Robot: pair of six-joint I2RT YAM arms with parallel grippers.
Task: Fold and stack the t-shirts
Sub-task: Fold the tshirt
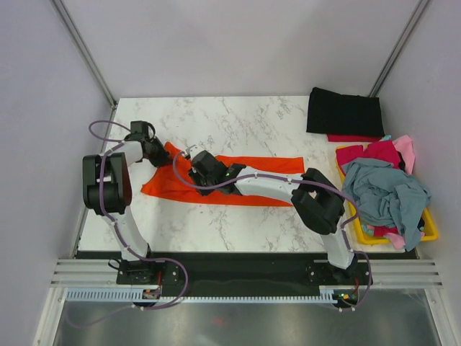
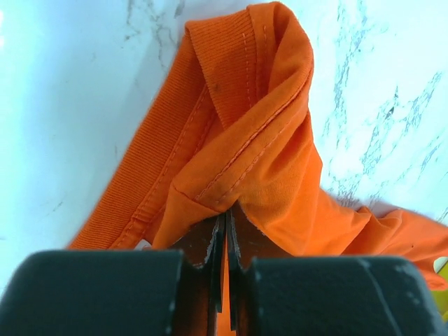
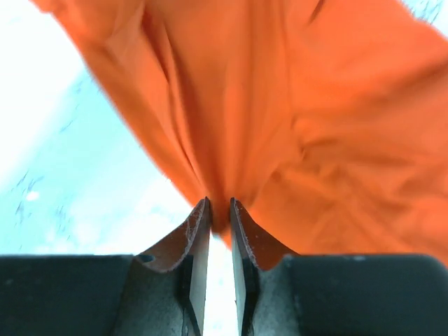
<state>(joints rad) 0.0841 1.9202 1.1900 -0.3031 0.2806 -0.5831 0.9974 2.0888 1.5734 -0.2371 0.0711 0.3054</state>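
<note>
Evidently caught mid-fold, with the orange t-shirt (image 1: 270, 164) laid as a long band across the middle of the tabletop (image 1: 238, 119). Gripped at its left end by the left arm only: left hand (image 1: 157, 151) pressed together on the collar end, right hand (image 1: 191, 160) just beside it, slightly open and empty over the body cloth.

Judged best done by raising both pinches together once the right hand has hold, keeping the held edge taut and level, carrying it over toward the far end of the band and laying it down square before letting go. Carried a likely risk of a dragged shirt or a skewed fold from one side leading the other.

Shown only from above: the whole length of the band, the black t-shirt (image 1: 344, 112) lying flat at the far right of the tabletop over a red t-shirt (image 1: 353, 138) peeking out at its near edge, and a grey-blue t-shirt (image 1: 385, 191) and pink t-shirt (image 1: 405, 148) heaped in a yellow bin (image 1: 430, 232) at the right side.

Shown only from the left wrist: collar ribbing and twin rows of stitching, doubled over and drawn into fingers (image 2: 203, 245) almost touching. Shown only from the right wrist: a tuck of orange beyond the narrow gap between the pads (image 3: 198, 238), with pale marble visible under the hanging cloth.
</note>
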